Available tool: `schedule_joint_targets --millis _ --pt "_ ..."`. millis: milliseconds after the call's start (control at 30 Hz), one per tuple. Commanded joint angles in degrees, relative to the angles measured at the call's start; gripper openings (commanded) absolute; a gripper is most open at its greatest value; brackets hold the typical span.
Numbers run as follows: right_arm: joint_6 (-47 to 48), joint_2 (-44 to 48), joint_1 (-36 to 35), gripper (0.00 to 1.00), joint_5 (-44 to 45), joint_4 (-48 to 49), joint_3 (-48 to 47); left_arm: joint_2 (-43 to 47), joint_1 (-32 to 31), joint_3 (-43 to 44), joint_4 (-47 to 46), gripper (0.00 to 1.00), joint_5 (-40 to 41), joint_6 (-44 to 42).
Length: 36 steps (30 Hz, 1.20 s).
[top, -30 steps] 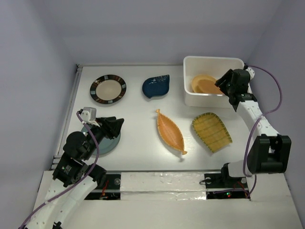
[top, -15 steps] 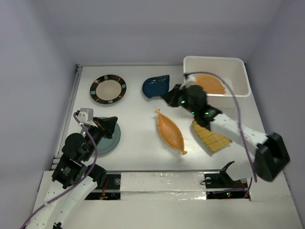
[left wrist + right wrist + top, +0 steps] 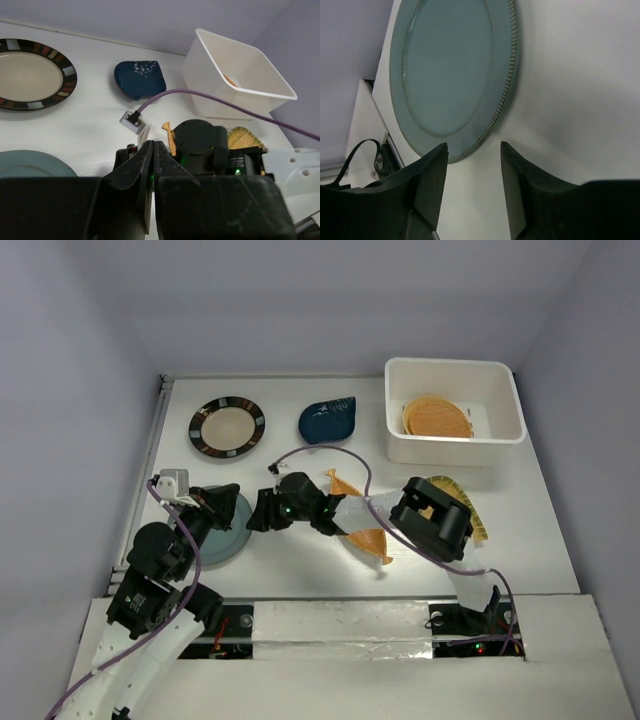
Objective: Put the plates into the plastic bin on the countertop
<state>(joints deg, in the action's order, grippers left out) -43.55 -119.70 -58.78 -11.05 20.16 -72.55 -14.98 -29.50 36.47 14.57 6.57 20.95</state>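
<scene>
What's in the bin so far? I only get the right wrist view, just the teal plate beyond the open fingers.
Observer: The plastic bin holds the woven orange plate, lying on a plain orange one.
Operator: Where is the left gripper?
Observer: The left gripper is shut, held high above the countertop, well above the right gripper.
Operator: Which plates are farthest away?
Observer: The striped-rim plate and the navy leaf dish, along the back.
</scene>
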Motion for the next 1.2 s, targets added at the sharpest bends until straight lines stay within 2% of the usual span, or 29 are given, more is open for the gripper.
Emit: schedule_joint_targets --millis 0,233,500,667,700,733,800,1167 --pt "-3.6 -2.7 -1.0 0.53 -1.5 6.5 -3.1 0.7 0.2 2.0 -1.3 0.01 0.5 0.2" --pt "-9.6 -10.5 -1.0 0.53 -3.4 12.3 -4.4 0.7 0.2 2.0 -1.3 0.06 0.1 0.1" --pt "-22.3 -17.2 -1.0 0.42 -2.7 21.8 -5.1 0.7 0.2 2.1 -1.2 0.09 0.3 0.1" --pt "-26.4 -18.1 -1.0 0.22 0.1 23.3 -4.6 0.7 0.2 2.2 -1.1 0.1 0.3 0.1" --pt "-26.6 -17.9 -1.0 0.14 0.3 23.5 -4.4 0.7 0.2 2.2 -1.0 0.1 0.4 0.1" --pt "-26.8 -17.8 -1.0 0.09 0.8 24.6 -4.2 0.8 0.2 2.2 -0.9 0.1 0.5 0.1" --pt "-26.8 -15.6 -1.0 0.0 1.6 25.3 -3.0 0.8 0.2 2.3 -0.9 0.1 0.6 0.1" --pt "-18.9 5.5 0.0 0.0 8.7 23.3 -0.6 1.6 0.2 2.6 -0.3 0.13 2.8 0.5"
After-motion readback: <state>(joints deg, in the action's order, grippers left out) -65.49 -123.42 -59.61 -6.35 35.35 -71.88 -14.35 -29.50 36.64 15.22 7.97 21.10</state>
